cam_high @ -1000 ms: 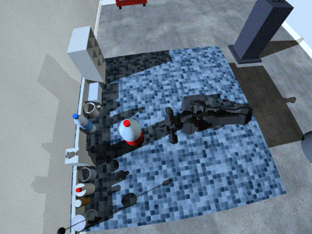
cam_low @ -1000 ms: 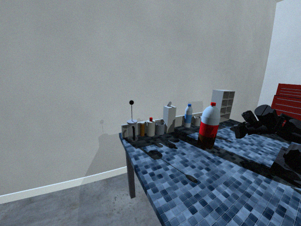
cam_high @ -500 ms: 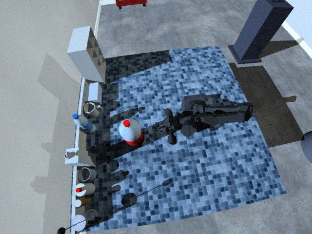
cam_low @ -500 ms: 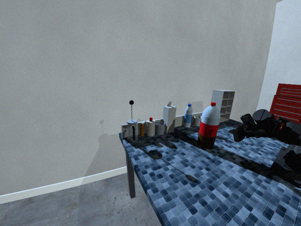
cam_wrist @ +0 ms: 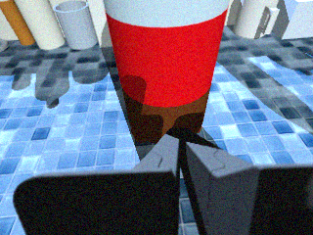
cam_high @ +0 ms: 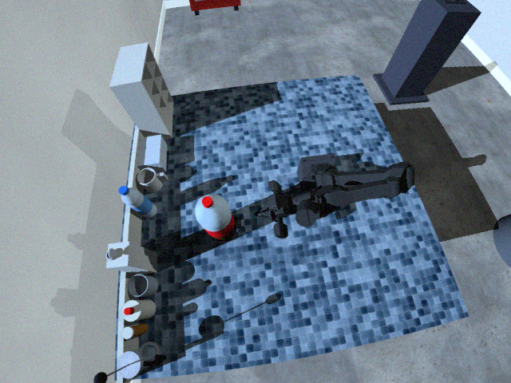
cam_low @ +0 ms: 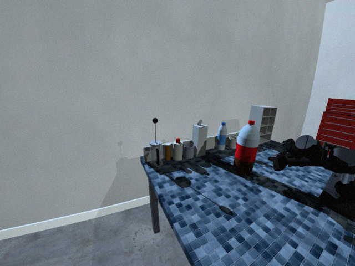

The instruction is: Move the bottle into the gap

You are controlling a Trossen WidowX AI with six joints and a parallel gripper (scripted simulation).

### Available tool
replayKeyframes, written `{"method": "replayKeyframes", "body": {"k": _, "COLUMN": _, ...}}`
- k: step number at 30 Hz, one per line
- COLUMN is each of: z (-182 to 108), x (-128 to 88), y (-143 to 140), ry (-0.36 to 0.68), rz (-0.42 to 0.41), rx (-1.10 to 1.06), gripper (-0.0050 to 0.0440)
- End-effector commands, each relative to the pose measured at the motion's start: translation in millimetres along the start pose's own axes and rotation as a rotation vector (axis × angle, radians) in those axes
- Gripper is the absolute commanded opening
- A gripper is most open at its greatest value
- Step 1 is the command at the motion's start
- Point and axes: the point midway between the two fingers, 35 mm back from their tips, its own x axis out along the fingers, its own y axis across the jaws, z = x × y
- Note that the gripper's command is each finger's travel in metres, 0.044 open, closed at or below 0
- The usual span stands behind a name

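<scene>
standing upright on the tiled table [cam_high: 330,288], well out from the row, the bottle [cam_high: 213,215] is waiting just ahead of the gripper [cam_wrist: 180,152], whose fingers are pressed together on nothing, low near the bottle's dark base. the gap looks to be lying between the white carton [cam_low: 199,135] and the small water bottle [cam_low: 222,136]. the bottle is looking tall, smooth, rigid and probably top-heavy, so i am judging a low hold or push on the red label safest.

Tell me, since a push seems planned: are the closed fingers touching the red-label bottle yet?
Apart. The top view shows tiles between the shut gripper and the bottle.
</scene>
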Motion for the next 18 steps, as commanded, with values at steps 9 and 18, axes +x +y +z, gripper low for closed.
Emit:
{"method": "replayKeyframes", "body": {"k": 9, "z": -17.2, "x": 8.1, "y": -1.4, "ry": 0.003, "rz": -0.004, "rx": 0.007, "gripper": -0.005}}
{"method": "replayKeyframes", "body": {"k": 18, "z": -31.3, "x": 12.5, "y": -1.0, "ry": 0.001, "rz": -0.002, "rx": 0.007, "gripper": -0.005}}
